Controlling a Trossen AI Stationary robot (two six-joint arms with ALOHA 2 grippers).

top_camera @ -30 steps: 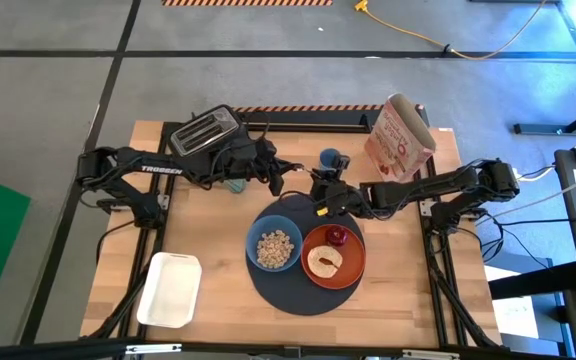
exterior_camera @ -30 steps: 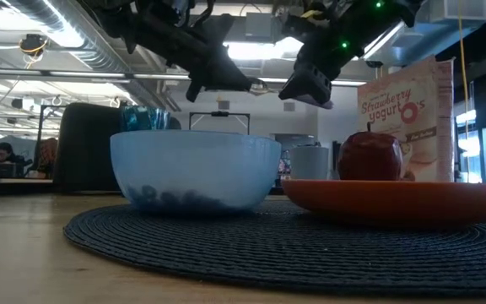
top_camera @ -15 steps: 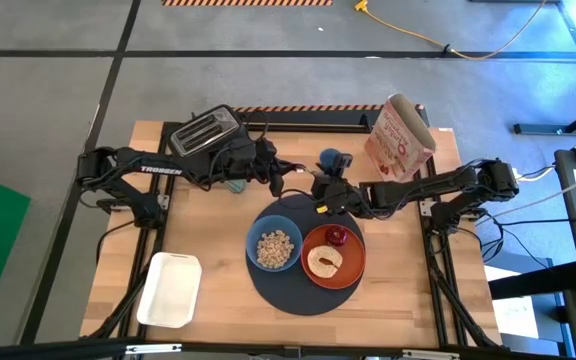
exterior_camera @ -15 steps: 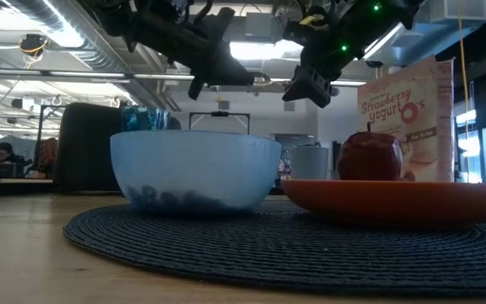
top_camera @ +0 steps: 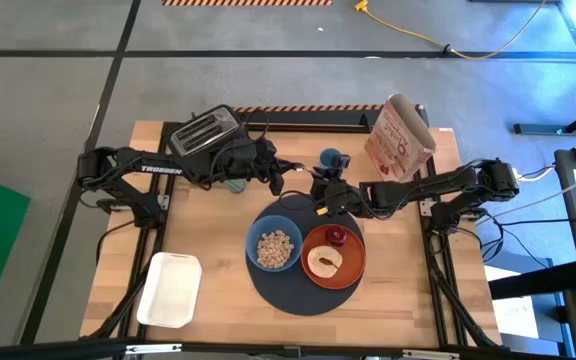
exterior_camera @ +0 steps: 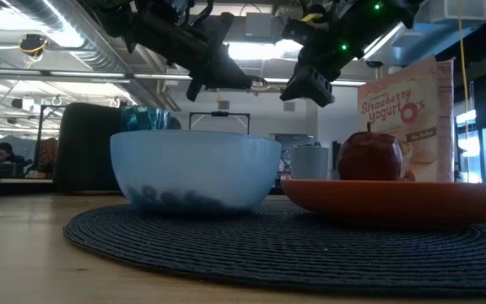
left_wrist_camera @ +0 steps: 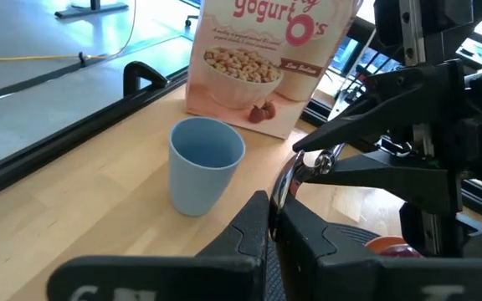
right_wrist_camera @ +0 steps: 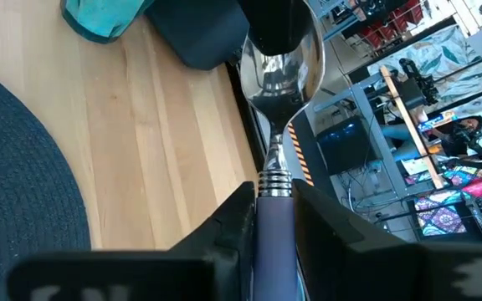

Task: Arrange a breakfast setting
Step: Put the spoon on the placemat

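Note:
My right gripper (top_camera: 320, 192) and my left gripper (top_camera: 286, 180) meet above the table, just beyond the dark blue-grey mat (top_camera: 268, 285). Both are shut on the purple-handled spoon (right_wrist_camera: 276, 63). On the mat stand the blue bowl (top_camera: 275, 248), holding cereal, and the orange plate (top_camera: 353, 268). The plate carries the round toasted bread (top_camera: 322, 262) and the small dark-red fruit (top_camera: 337, 236). The teal glass (top_camera: 233, 185) shows partly under my left arm. My left gripper pinches the far tip of the spoon's shiny bowl (right_wrist_camera: 268, 33) between its two fingers (left_wrist_camera: 253, 226), coming level from the table's left. The spoon is clear of the table. My right gripper pinches the purple handle (right_wrist_camera: 272, 219) between its two fingers, just behind the metal collar. It comes from the table's right, with the fingers lying along the handle. The spoon points toward my left gripper, roughly level.
A light blue cup (top_camera: 330, 158) stands just beyond the grippers. The red-and-white cereal bag (top_camera: 398, 135) is at the far right and the black toaster (top_camera: 206, 130) at the far left. A white tray (top_camera: 170, 288) lies at the near left.
My right gripper has kept still with the spoon, staying close to my left gripper. The things on the mat have not moved.

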